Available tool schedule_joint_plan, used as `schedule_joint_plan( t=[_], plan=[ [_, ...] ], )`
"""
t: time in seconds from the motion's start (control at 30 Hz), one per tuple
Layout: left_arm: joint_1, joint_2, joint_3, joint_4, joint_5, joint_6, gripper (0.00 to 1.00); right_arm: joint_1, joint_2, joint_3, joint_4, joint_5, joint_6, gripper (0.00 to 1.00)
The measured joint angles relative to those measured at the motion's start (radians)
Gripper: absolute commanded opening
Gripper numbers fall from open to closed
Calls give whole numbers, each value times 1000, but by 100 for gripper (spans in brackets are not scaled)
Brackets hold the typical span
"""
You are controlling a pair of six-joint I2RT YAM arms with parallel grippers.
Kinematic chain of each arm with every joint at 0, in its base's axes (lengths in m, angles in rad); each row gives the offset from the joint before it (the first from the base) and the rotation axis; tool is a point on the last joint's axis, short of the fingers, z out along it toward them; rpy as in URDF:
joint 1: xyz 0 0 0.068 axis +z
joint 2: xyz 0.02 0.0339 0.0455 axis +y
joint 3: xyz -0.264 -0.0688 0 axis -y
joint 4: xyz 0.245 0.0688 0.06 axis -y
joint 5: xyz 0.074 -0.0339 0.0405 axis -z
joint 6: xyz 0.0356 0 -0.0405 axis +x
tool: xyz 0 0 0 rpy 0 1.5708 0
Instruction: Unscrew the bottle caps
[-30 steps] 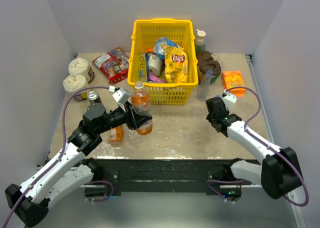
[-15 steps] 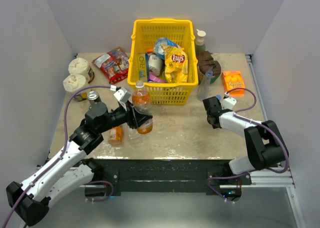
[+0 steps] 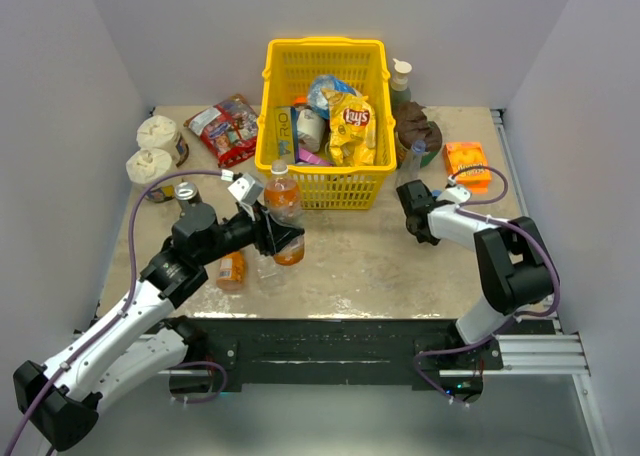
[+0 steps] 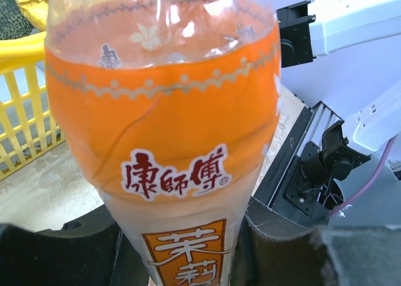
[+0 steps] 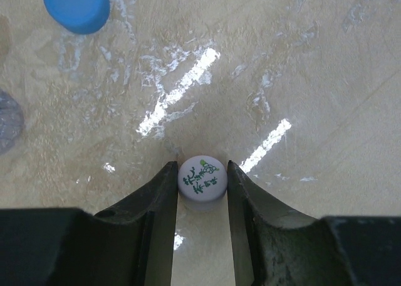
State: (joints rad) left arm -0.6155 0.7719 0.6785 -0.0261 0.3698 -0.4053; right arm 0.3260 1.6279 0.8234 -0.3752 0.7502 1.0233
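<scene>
The left jaws are clamped on the tall orange-label bottle (image 3: pixel 284 208), one finger on each side of its lower body. The bottle stands upright just at 6 o'clock of the yellow basket (image 3: pixel 268 126), near that basket's left front corner. In the left wrist view the orange label with red characters (image 4: pixel 175 173) fills the frame, and dark finger pads press against the bottle on both sides. Whether a cap sits on its neck I cannot tell.

The right jaws are open around a white cap (image 5: pixel 202 179) printed in green, flat at the tabletop (image 5: pixel 313 60); one finger is on each side of its rim. A blue cap (image 5: pixel 76 7) lies loose on the tabletop at 11 o'clock of the white one, well apart from it.

A clear bottle (image 3: pixel 408 174) stands at 12 o'clock of the right jaws, just beside the basket's right front corner. A small orange juice bottle (image 3: pixel 232 268) lies on its side at 7 o'clock of the tall bottle. A dark can (image 3: pixel 188 193) stands at 9 o'clock of the tall bottle.
</scene>
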Motion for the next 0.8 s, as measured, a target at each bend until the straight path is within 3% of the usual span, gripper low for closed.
schedule_joint_plan(
  t=[0.27,0.6,0.8],
  plan=[
    [0,2,0,-2,-7,6,29,-3,6,7,-62,13,58,56],
    [1,2,5,-16,-8,7,29,-6,-2,3,-72,21,66,70],
    [5,2,14,-29,-8,9,29,-6,-118,-55,-47,15,20,77]
  ],
)
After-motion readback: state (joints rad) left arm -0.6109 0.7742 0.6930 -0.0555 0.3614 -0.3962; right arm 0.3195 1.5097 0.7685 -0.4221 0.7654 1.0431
